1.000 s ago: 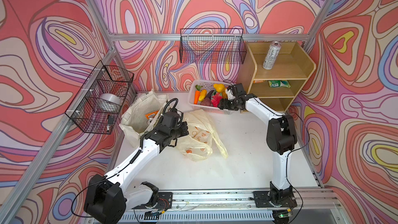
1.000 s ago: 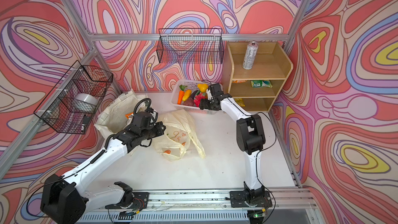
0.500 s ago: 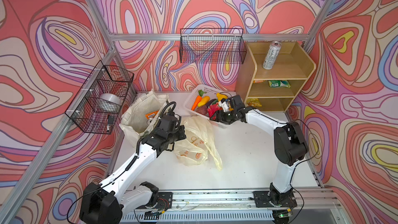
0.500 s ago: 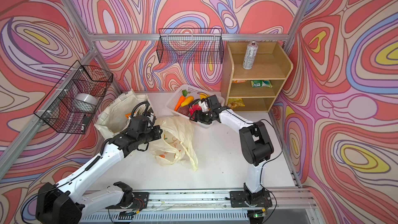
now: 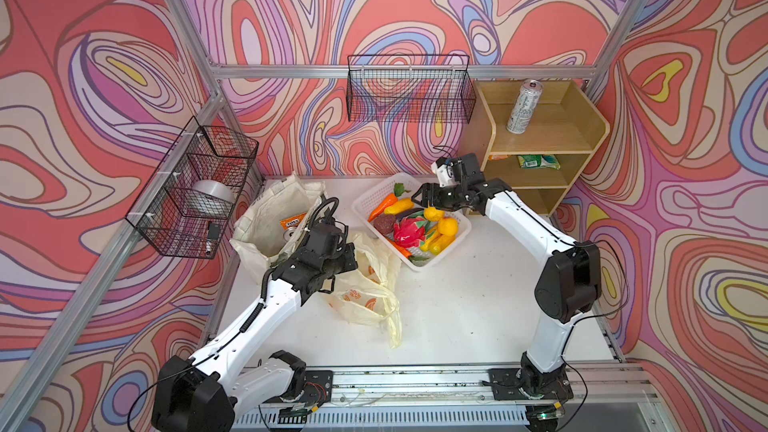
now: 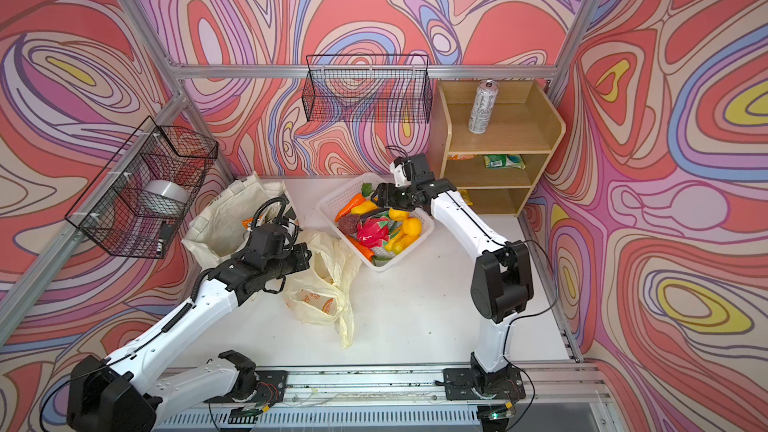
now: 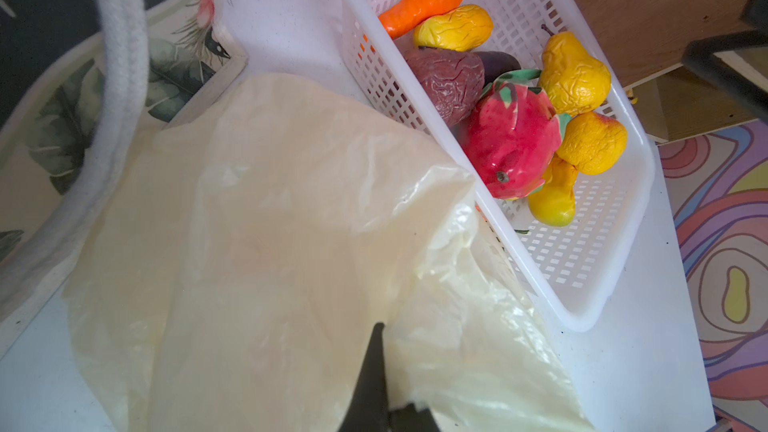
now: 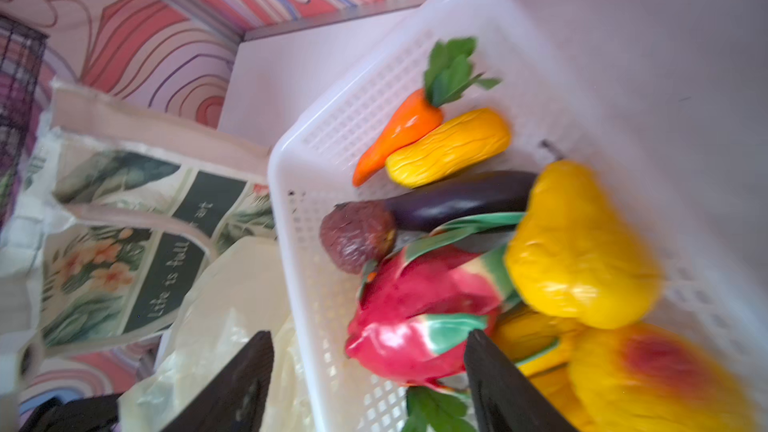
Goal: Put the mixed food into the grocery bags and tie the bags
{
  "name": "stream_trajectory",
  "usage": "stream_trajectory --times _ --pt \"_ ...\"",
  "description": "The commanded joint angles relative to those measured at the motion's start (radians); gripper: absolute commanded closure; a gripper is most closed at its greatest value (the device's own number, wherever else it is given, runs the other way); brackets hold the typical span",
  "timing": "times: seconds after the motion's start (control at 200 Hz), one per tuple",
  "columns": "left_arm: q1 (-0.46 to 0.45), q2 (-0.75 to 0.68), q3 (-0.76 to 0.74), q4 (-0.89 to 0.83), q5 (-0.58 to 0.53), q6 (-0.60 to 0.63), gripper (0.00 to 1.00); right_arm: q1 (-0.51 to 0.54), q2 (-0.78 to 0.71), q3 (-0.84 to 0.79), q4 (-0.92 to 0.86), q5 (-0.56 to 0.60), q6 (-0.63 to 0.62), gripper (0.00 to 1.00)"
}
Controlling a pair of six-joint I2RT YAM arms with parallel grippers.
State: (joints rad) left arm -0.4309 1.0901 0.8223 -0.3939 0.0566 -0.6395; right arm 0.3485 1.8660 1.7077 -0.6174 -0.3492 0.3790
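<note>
The toy fruit and vegetables lie heaped in a white basket at the middle of both top views, on the white table. Among them are a carrot, a dark eggplant, a pink dragon fruit and several yellow and orange pieces. The right gripper hovers over the basket's upper right edge with its jaws wide apart, holding nothing. In the right wrist view the dragon fruit lies under the gap between them. Just left of the basket, and touching its wall, the pale-yellow plastic bag is slumped on the table. The left gripper is closed tight, pinching that bag's thin film. Further left, the leaf-print tote bag stands open with an orange packet inside. At the upper right, a silver can stands upright on top of the wooden shelf, and a green packet lies on the level below. One black wire rack hangs on the back wall, and a second wire rack hangs at the left.
</note>
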Motion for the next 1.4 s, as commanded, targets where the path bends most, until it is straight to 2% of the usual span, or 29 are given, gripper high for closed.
stream_trajectory --times 0.0,0.15,0.275,0.461,1.002,1.157,1.397 --pt "0.007 -0.029 -0.013 -0.032 -0.026 -0.005 1.00 -0.022 0.026 -0.007 -0.095 0.112 -0.047 0.25" --pt "0.006 -0.036 -0.017 -0.031 -0.033 -0.008 1.00 -0.022 -0.007 -0.099 -0.086 0.108 -0.041 0.27" --pt "0.006 -0.028 -0.013 -0.020 -0.029 -0.008 1.00 -0.019 -0.087 -0.279 -0.019 0.057 0.000 0.30" --pt "0.006 -0.006 -0.005 -0.002 -0.016 -0.007 1.00 -0.016 -0.184 -0.473 -0.004 0.047 0.026 0.31" --pt "0.006 0.028 -0.005 0.040 -0.001 -0.008 1.00 -0.017 -0.650 -0.941 -0.137 0.008 0.241 0.31" --pt "0.006 0.032 0.004 0.038 0.001 -0.005 1.00 -0.018 -0.725 -0.893 -0.197 0.063 0.236 0.30" --pt "0.006 0.056 0.024 0.039 0.017 -0.007 1.00 -0.022 -0.551 -0.513 -0.197 0.106 0.123 0.27"
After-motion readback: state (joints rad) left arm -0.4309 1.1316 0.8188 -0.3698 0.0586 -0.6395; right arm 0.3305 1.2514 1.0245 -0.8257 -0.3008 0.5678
